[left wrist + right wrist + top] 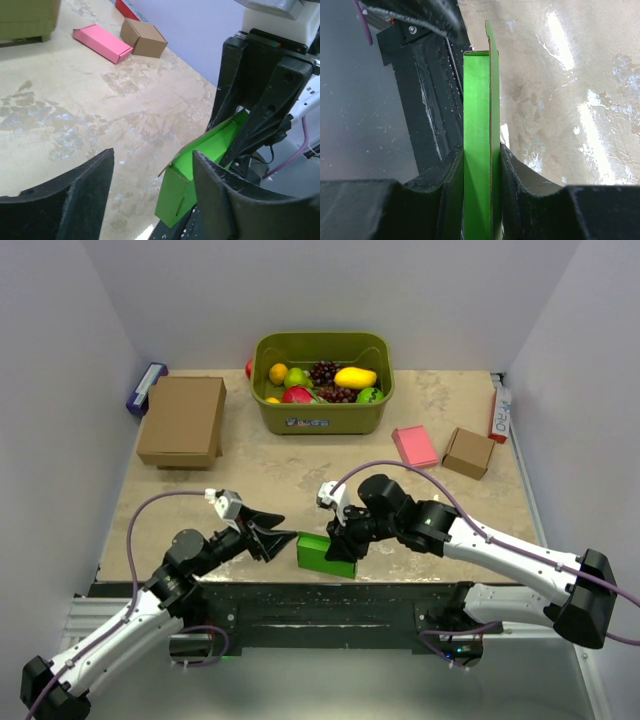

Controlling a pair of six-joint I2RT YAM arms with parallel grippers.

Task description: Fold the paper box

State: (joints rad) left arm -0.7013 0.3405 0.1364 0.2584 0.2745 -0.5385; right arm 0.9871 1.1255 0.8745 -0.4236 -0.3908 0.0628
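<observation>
Right wrist view, box: the paper box [477,125] stands on edge as a narrow green slab, with a thin flap reaching past its far end.
Box location: front centre of the table [300,465], right at its near edge beside the dark front rail [330,595], between the two grippers.
Box shape: in the left wrist view it is open along the top with its side walls raised, and a slotted end panel hangs loose. It looks only partly formed.
Step in hand: judged to be mid-fold, with one arm steadying the body so the other can work the loose end.
Next move: it calls for bringing the free gripper onto the slotted end panel and pressing it in toward the body. The steadying pinch must stay firm without crushing the thin walls.
Right gripper [481,155]: its fingers are narrow and clamped on the two broad faces of the box, with a pad touching each side.
Left gripper [152,160]: its fingers are spread wide with nothing between them, just beside the box's left end. One finger overlaps the box in its own view, and I cannot tell whether it touches.
Surroundings: the pink flat box [414,446], small brown box [468,452], large brown box [182,420] and fruit basket [320,418] all sit well apart from the work.
</observation>
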